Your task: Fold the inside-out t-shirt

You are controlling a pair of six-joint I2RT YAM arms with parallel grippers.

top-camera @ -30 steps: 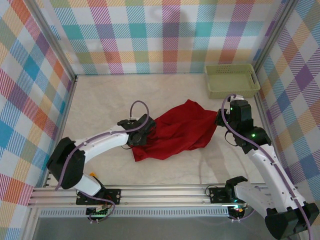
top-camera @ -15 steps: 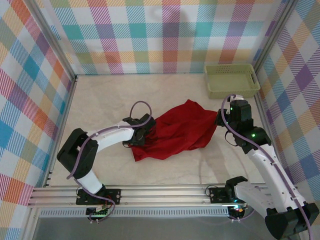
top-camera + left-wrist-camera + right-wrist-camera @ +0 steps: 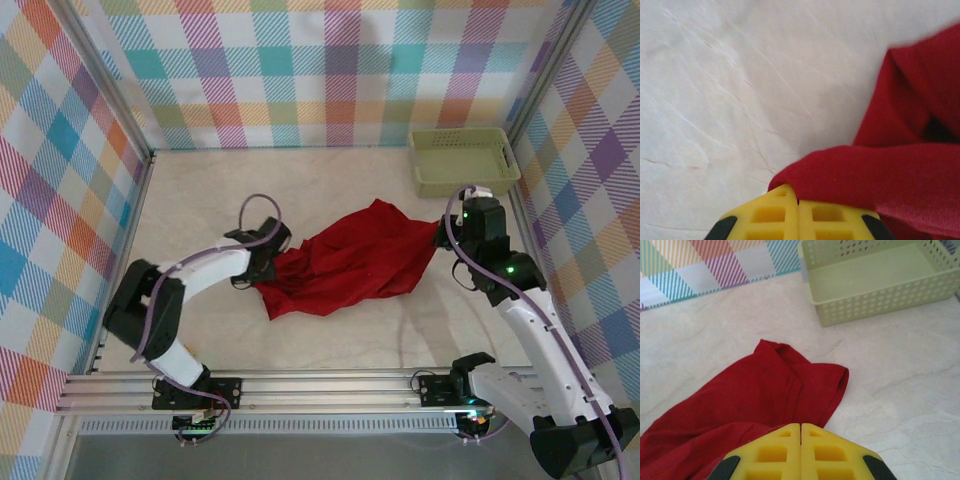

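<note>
The deep-red t-shirt (image 3: 350, 262) lies bunched and stretched across the middle of the table, wrinkled, between my two grippers. My left gripper (image 3: 266, 262) is at its left edge; in the left wrist view the yellow fingers (image 3: 785, 210) are shut with a fold of the red cloth (image 3: 890, 175) pinched between them. My right gripper (image 3: 441, 238) is at the shirt's right corner. In the right wrist view the right gripper (image 3: 801, 427) is shut, and the shirt (image 3: 755, 390) runs under its tips, a sleeve opening lying just beyond.
A pale green plastic basket (image 3: 463, 160) stands at the back right, close behind the right arm, and appears as basket (image 3: 875, 277) in the right wrist view. Plaid walls enclose the table (image 3: 200, 200). Bare tabletop lies left of and in front of the shirt.
The left gripper has moved a little leftward and closed on the shirt's edge. The right gripper has barely shifted.
</note>
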